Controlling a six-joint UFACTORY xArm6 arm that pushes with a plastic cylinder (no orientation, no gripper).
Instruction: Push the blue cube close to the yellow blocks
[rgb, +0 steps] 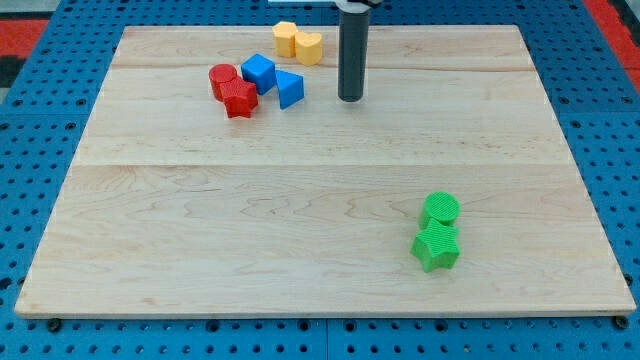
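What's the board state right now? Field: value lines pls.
tip: my tip at the view's top centre, right of the blue blocks, touching nothing
blue cube: against the red blocks, below-left of the yellow pair
blue triangular block: right of the cube
yellow blocks: and, touching, at top edge
red blocks, left of cube
green blocks, bottom right

A lab bench; wooden board (320, 180) on blue pegboard (40, 120).
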